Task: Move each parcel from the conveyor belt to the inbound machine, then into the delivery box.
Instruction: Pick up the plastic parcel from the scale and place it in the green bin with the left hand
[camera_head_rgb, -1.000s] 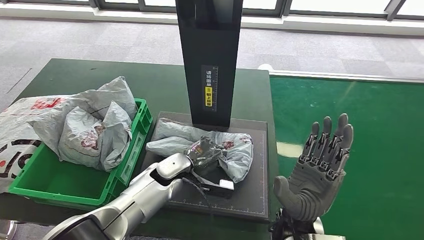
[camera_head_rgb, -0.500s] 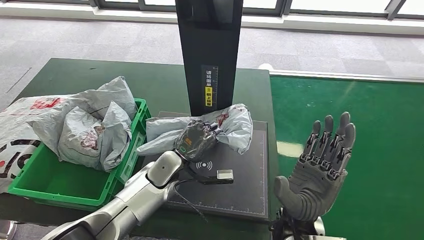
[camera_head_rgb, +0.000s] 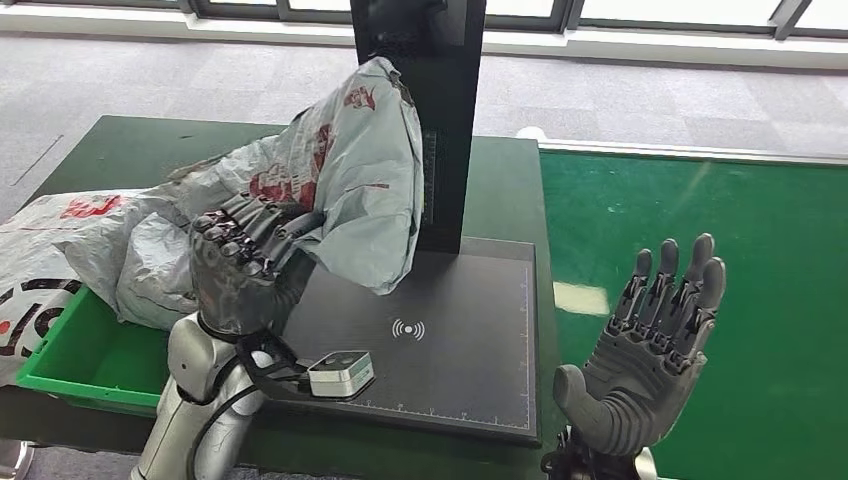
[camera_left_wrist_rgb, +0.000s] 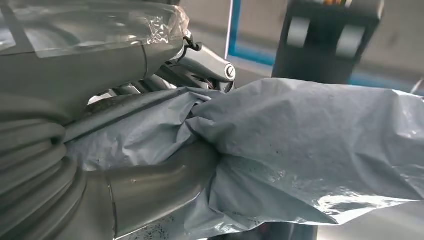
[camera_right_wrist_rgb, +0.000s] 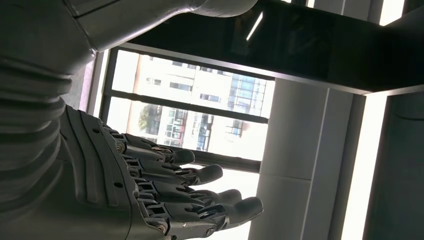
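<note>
Above the black scanner pad (camera_head_rgb: 440, 330), the grey parcel (camera_head_rgb: 345, 170) now hangs in the air, lifted clear of the pad where it lay a second ago, and it covers the lower part of the black column (camera_head_rgb: 445, 120) behind it. The left hand (camera_head_rgb: 245, 265) has risen with it from the pad surface and now sits over the pad's left edge, beside the green bin (camera_head_rgb: 75, 350). Its fingers are clenched on a bunched fold of the parcel; in the left wrist view the thumb (camera_left_wrist_rgb: 165, 182) presses into the crumpled plastic from one side. The right hand (camera_head_rgb: 650, 345) is in much the same place as before, palm up over the green belt (camera_head_rgb: 760, 260), fingers spread and straight, holding nothing. With the parcel gone, a white wireless symbol (camera_head_rgb: 407, 329) shows on the pad. Red print marks the parcel, too creased to read. The other grey parcels (camera_head_rgb: 150, 260) lie heaped in the bin.
</note>
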